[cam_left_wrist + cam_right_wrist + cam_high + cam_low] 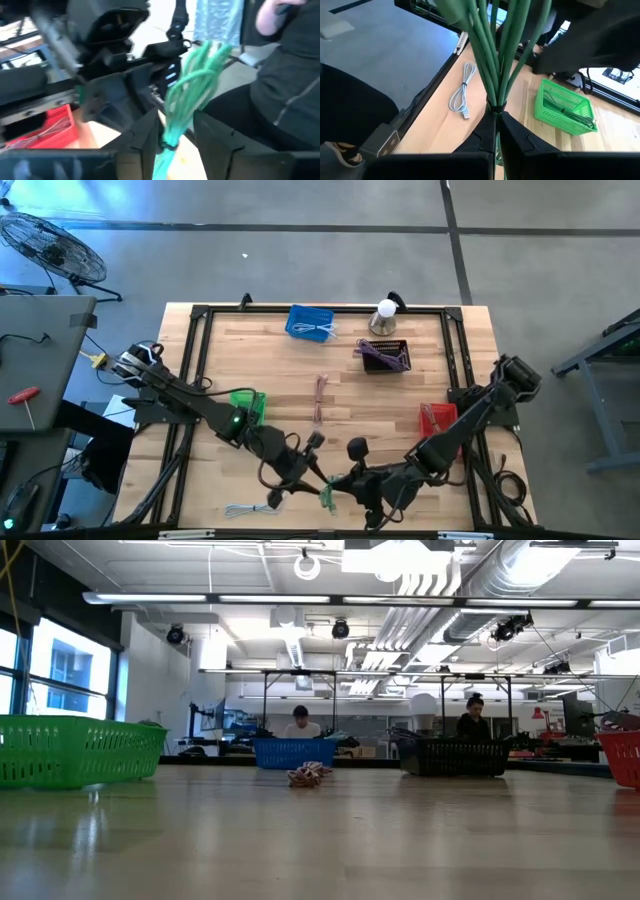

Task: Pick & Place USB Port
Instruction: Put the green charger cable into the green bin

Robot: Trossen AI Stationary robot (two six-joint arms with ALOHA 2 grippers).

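The wooden tabletop carries a blue basket and black basket far, green basket left, red basket right, a pink cable mid-table, and a white cable near.

An open-plan lab: exposed ceiling ducts, people seated at distant workbenches.

You get a straight-down overhead on the wooden slatted table, a tabletop-level view across it, and two close wrist cams both showing the bundled green cable.
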